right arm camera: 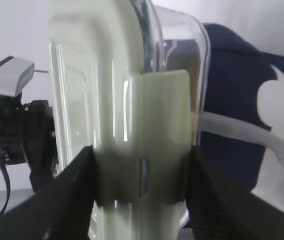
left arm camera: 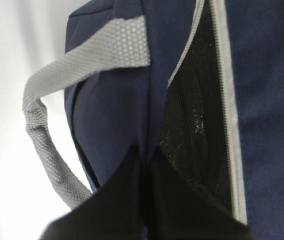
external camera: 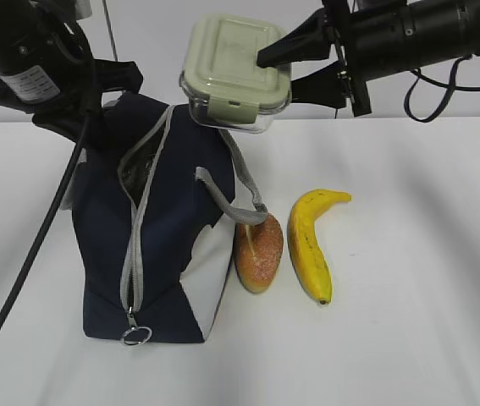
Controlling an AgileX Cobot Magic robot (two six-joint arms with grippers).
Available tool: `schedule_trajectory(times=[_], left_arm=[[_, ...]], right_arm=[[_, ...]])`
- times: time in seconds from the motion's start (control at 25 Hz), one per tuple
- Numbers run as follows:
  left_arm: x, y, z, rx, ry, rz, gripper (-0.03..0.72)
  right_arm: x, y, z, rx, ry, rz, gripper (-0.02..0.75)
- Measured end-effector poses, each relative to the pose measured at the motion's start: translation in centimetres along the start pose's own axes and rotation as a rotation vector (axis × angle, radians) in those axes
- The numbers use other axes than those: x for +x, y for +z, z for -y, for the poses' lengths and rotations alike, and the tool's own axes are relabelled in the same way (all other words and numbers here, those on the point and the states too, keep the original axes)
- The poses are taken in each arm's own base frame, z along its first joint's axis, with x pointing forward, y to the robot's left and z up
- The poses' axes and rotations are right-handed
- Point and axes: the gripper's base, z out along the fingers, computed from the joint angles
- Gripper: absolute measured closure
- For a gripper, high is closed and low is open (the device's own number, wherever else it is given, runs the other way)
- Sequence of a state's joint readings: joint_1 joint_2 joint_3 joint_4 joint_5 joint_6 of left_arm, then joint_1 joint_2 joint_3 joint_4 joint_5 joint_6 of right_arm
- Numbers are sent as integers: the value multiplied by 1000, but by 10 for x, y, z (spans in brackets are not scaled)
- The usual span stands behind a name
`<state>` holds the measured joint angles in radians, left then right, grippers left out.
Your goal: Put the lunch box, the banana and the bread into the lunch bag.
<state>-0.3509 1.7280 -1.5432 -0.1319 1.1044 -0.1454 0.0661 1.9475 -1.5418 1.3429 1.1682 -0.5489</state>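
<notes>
Bright, even light over a white table.
Soft shadows under the banana; both wrist views blur up close, fingers hazy.

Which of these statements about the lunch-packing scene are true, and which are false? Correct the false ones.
1. The right pincer holds the lunch box in the air. True.
2. The banana is inside the lunch bag. False: it lies on the table.
3. The bread lies between the lunch bag and the banana. True.
4. The lunch bag is zipped shut. False: its top gapes open.
5. The left pincer pinches the lunch bag's fabric. True.
</notes>
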Motion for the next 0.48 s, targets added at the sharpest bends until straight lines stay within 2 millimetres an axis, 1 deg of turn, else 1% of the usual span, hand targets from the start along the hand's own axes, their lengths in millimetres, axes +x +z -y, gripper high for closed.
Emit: schedule_trajectory(times=[0.12,0.24,0.48], left_arm=[[0,1,0,2,-1,0,690],[0,1,0,4,-2,2,690],[0,1,0,4,-2,3,690]], right_arm=[[6,14,-11,-16,-4,-39,347],[12,25,-17,-22,-11,-72,348],[21,41,-20,29,-27,-113,348]])
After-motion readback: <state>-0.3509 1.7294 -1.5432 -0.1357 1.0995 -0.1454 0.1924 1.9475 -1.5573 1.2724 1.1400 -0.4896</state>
